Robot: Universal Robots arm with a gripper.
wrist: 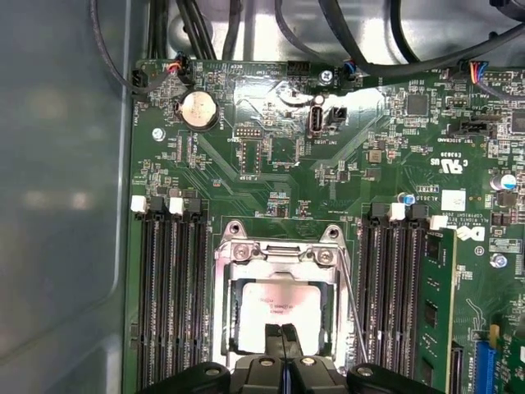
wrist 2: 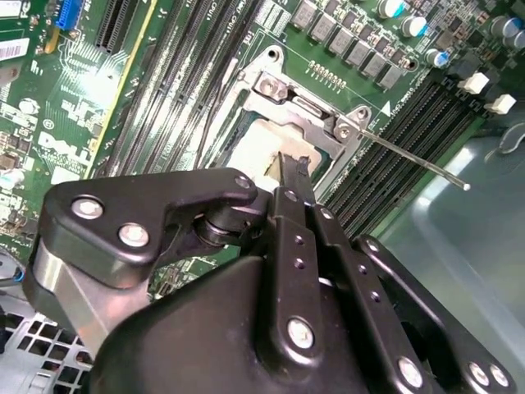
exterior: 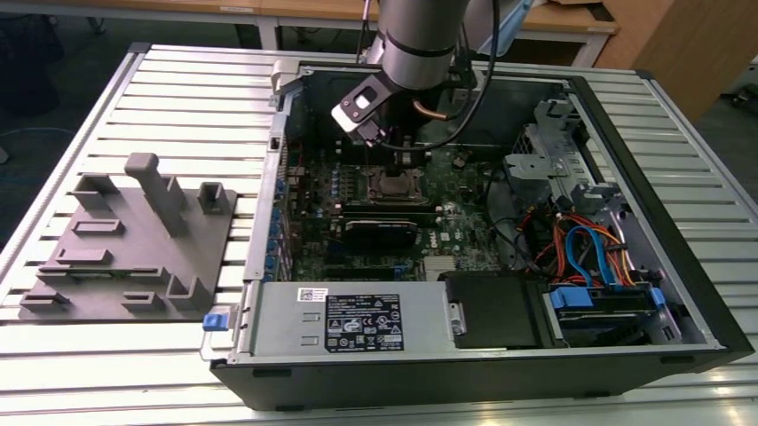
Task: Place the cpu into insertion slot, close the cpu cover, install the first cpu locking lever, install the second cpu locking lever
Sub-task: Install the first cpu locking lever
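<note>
Now | one silver-grey square cpu [wrist: 262,308] flat under one silvery frame cover [wrist: 279,254] | one thin steel lever [wrist 2: 418,163] alongside | black gripper [wrist: 283,331] clenched, empty

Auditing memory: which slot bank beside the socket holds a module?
The bank nearest the blue connector: a green module fills its outer slot; the other bank is empty.

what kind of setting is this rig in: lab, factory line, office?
Probably a robotics lab or workshop bench, not a production line. An open desktop computer case lies on a slatted metal table. A grey moulded fixture tray sits at the exterior view's left, and wooden desks stand behind.
</note>
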